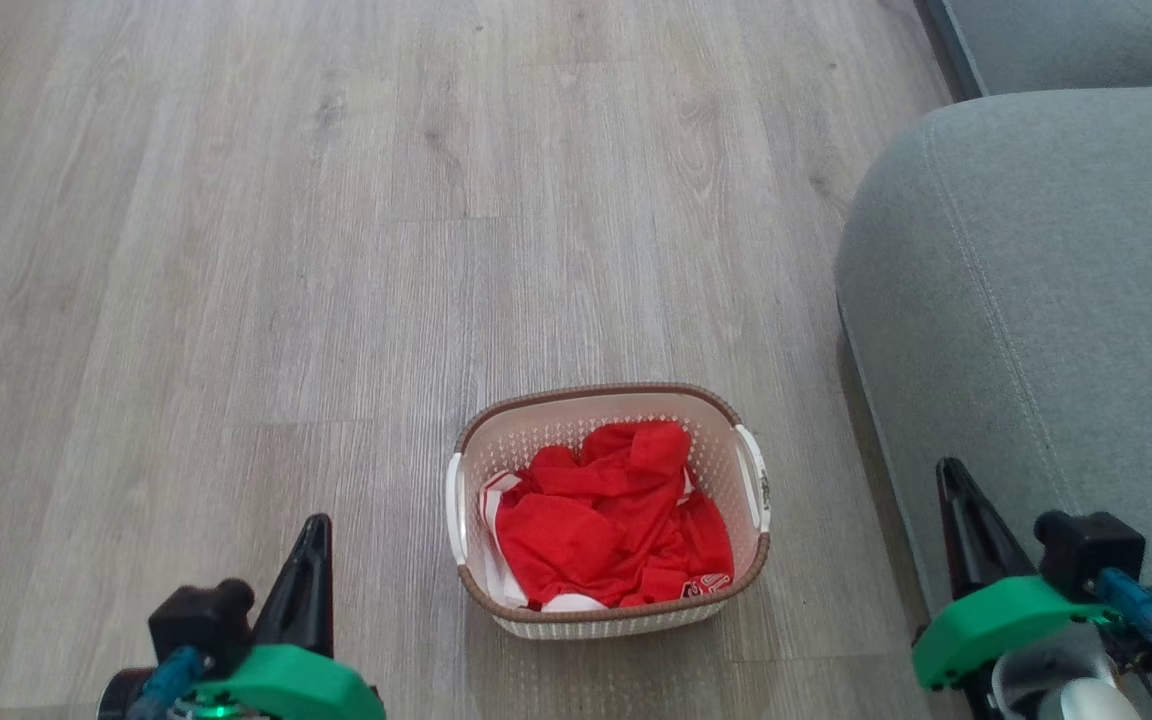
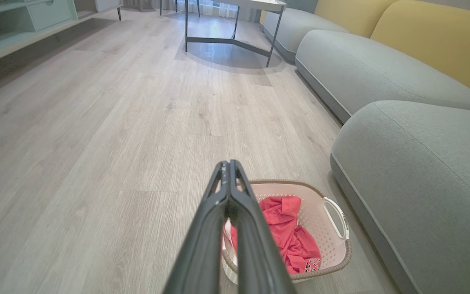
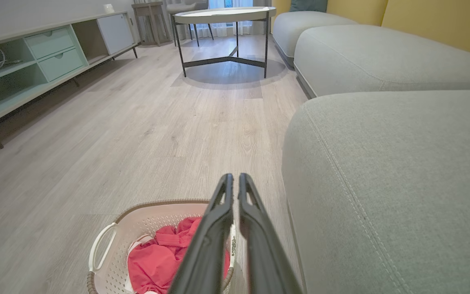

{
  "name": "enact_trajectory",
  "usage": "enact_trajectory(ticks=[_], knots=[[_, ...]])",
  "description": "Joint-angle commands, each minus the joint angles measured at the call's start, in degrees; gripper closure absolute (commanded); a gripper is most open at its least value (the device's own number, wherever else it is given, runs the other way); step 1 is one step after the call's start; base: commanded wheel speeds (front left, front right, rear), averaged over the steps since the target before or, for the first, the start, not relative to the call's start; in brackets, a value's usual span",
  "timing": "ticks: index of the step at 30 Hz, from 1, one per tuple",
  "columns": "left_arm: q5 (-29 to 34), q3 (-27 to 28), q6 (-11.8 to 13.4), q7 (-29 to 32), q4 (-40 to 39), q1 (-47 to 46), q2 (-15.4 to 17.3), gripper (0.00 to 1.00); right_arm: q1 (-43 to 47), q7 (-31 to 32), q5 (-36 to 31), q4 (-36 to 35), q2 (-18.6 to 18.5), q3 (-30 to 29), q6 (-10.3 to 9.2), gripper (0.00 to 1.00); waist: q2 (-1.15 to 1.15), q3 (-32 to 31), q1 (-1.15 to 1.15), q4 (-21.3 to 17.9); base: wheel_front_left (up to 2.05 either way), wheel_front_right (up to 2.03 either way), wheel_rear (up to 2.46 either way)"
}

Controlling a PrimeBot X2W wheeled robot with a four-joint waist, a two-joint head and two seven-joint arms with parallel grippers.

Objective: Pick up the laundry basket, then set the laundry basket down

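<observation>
Finds the laundry basket (image 1: 576, 425) standing on the plank floor (image 1: 236, 250), near the floor's right edge where the grey sofa (image 1: 1036, 300) begins, between the two grippers and apart from both. Shows the left gripper (image 1: 317, 527) off the basket's left side, fingers pressed together on nothing. Shows the right gripper (image 1: 950, 475) over the sofa's front edge, fingers drawn almost shut with a thin slit between, likewise empty.

Could well miss the slim white handles (image 1: 754, 480) with fingers this tight, so calls for spreading them first. Could tip the basket and spill the red garment (image 1: 606, 520) by raising one side ahead of the other. Could scrape the right arm along the sofa, given so little room there. Could slip off smooth plastic under a light pinch.

Looks rigid and light: cream plastic walls pierced with small holes, rounded corners, a brown woven-look band round the rim, a loop handle at each short side. Holds soft, crumpled red cloth with white trim, heaped loosely below the rim. Stands on matte wood-grain planks beside coarse, rounded upholstery with a stitched seam.
</observation>
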Motion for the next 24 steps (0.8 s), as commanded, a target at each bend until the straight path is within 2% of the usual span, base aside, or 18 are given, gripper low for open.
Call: enact_trajectory(ticks=[1, 24], knots=[[-1.61, 0.53, -0.26, 0.13, -1.68, -0.97, 0.16, 1.00, -1.07, 0.06, 1.77, -1.71, -0.17, -0.10, -0.01, 1.00, 0.00, -0.02, 0.00, -0.01, 0.00, 0.00, 0.00], [-15.24, 3.70, -3.08, 1.94, 2.05, -3.79, -0.48, 1.00, -2.74, 1.78, 17.62, 0.41, -1.11, -0.30, -0.07, 1.00, 0.00, -0.18, 0.00, -0.14, 0.00, 0.00, 0.00]])
